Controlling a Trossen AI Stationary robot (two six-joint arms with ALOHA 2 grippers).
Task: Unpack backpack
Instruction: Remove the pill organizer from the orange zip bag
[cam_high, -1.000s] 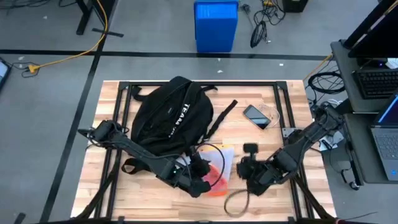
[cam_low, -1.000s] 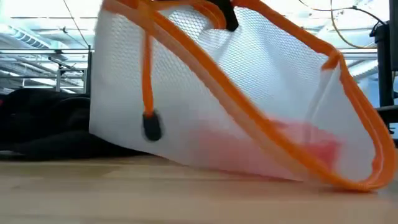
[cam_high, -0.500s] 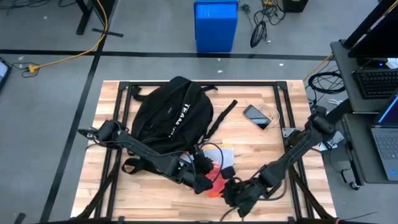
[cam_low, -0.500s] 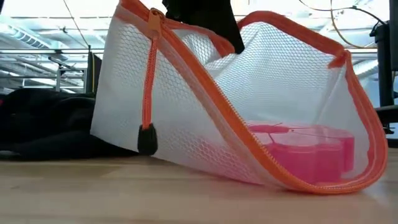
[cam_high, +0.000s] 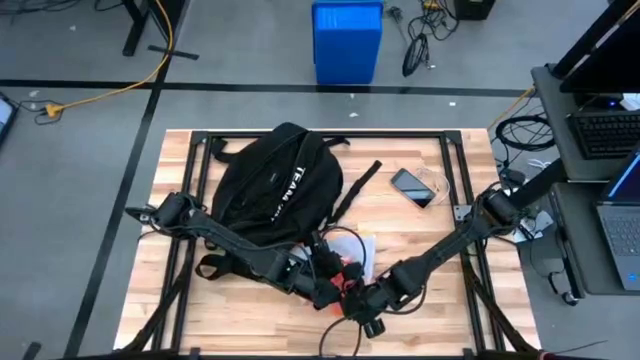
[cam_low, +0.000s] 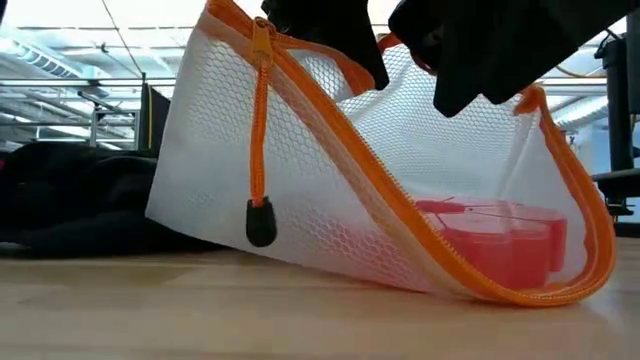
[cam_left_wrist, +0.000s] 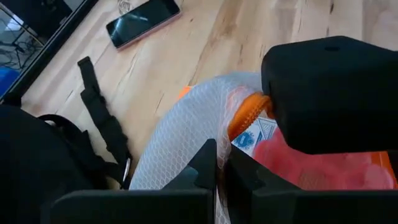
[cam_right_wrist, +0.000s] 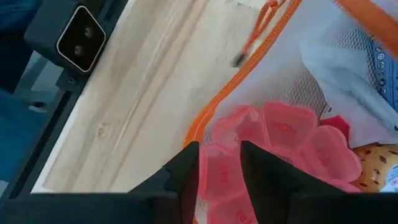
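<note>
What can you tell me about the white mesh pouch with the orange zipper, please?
The mesh pouch is white netting edged with an orange zipper, its black-tipped pull dangling. It is unzipped and held open on the wooden table at the front edge, beside the backpack. The left gripper pinches its rim; the right gripper reaches into the opening toward a pink pill organizer lying inside.

Left claw (cam_left_wrist: 217, 171) pinched closed, right claw (cam_right_wrist: 219, 163) slightly parted alongside.

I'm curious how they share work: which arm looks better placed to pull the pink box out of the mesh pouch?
Probably the right: its gripper is open at the pink box, while the left gripper pinches the mesh pouch up.
</note>
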